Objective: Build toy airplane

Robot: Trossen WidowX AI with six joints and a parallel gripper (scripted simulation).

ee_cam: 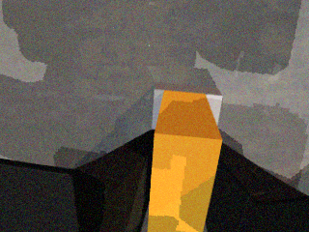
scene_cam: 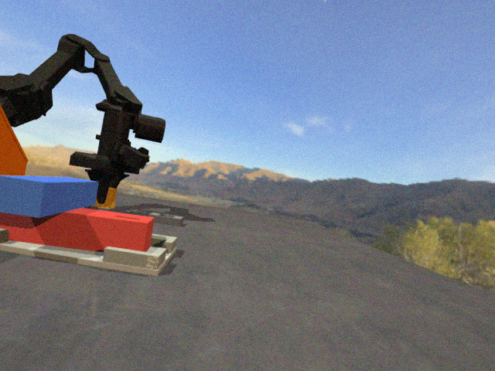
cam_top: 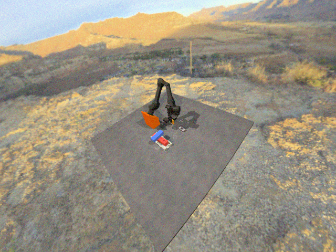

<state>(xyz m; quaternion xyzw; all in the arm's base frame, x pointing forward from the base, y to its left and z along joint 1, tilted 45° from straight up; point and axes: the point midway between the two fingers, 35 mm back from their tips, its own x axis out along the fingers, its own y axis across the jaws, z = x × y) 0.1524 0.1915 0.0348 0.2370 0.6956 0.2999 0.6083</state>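
The red fuselage [cam_top: 163,141] [scene_cam: 125,231] lies in the pale cradle [cam_top: 167,147] [scene_cam: 130,257]. The blue wing [cam_top: 157,136] [scene_cam: 67,198] lies across the top of the fuselage; its tab is hidden. A dark socket slot shows in the fuselage top near its free end. My gripper [cam_top: 172,122] [scene_cam: 107,198] [ee_cam: 180,142] points down behind the cradle in the exterior view and is shut on the yellow-orange tail fin [cam_top: 172,123] [scene_cam: 110,200] [ee_cam: 166,188]. The fin is upright between the fingers, low over the table. A pale edge shows around its far end in the wrist view.
A small grey block [cam_top: 182,129] [scene_cam: 169,219] with a dark top opening lies near the gripper. A large orange panel [cam_top: 150,119] [scene_cam: 9,153] stands near the arm's base, beyond the wing in the top view.
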